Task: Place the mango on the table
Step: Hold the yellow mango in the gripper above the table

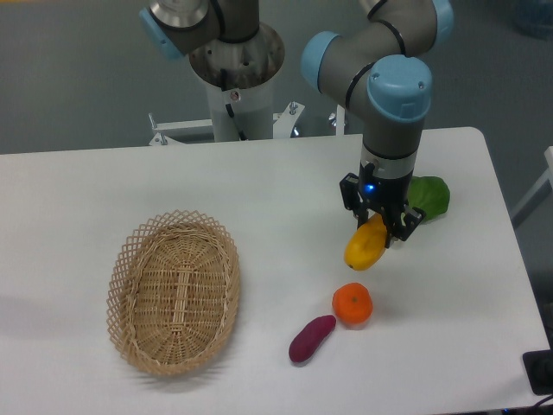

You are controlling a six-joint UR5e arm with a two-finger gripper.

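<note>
The mango (365, 247) is a smooth yellow-orange oval fruit. My gripper (378, 226) is shut on its upper end and holds it tilted, right of the middle of the white table (259, 199). The mango's lower end hangs well clear of the tabletop. The fingers cover the mango's top part.
A round orange (352, 304) lies just below the mango, with a purple sweet potato (311, 338) to its lower left. A green vegetable (429, 197) lies right behind the gripper. An oval wicker basket (174, 291) stands at the left. The arm's base (235, 78) stands at the back.
</note>
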